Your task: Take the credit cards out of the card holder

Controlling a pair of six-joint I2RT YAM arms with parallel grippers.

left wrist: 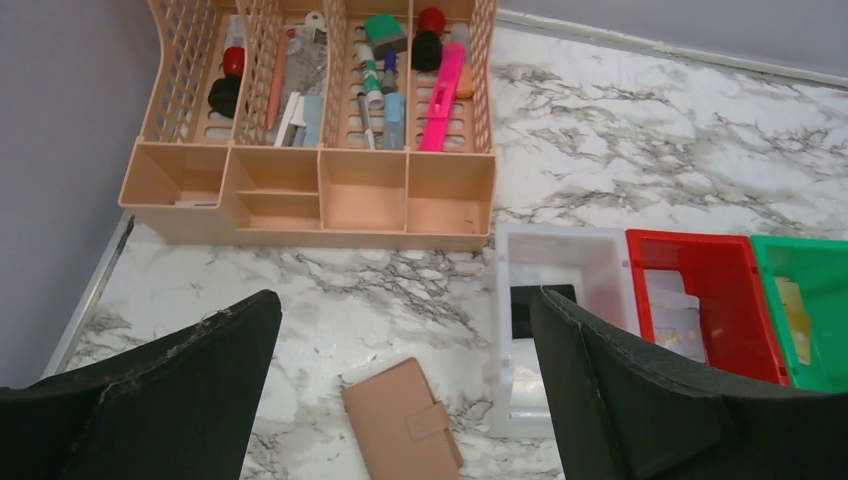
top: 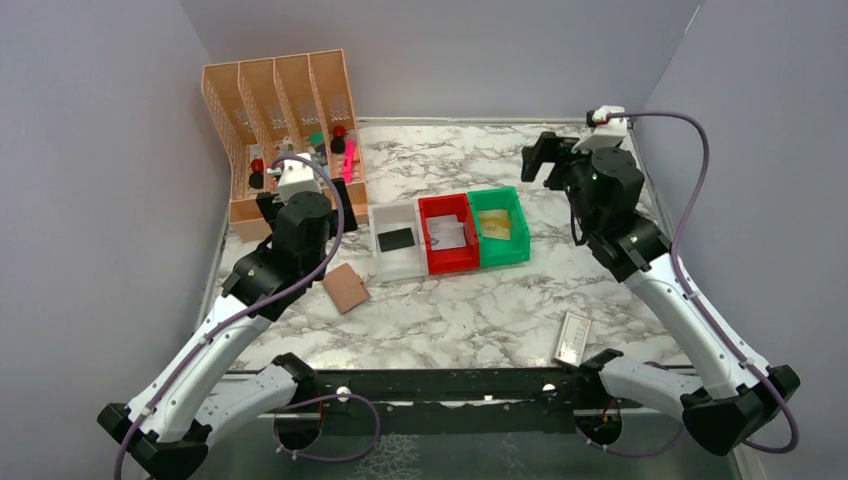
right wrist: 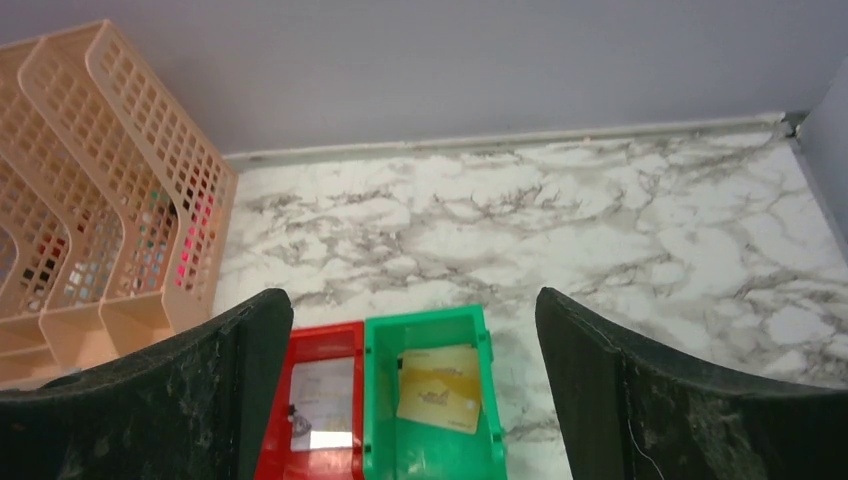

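The card holder (top: pixel 345 288) is a brown wallet lying shut on the marble, its clasp tab (left wrist: pixel 432 420) fastened. My left gripper (top: pixel 306 209) hangs open above it, and in the left wrist view the card holder (left wrist: pixel 403 428) lies low between the wide-apart fingers. A dark credit card (left wrist: pixel 527 310) lies in the white bin (top: pixel 392 262). A tan-gold credit card (right wrist: pixel 440 388) lies in the green bin (right wrist: pixel 425 325). A pale card (right wrist: pixel 320 400) sits in the red bin (top: pixel 447 262). My right gripper (top: pixel 548 158) is open and empty, behind the green bin.
An orange mesh desk organiser (top: pixel 285 120) with pens and markers stands at the back left, close behind my left gripper. A pale flat card-like rectangle (top: pixel 572 338) lies on the marble near the right arm's base. Grey walls close in three sides.
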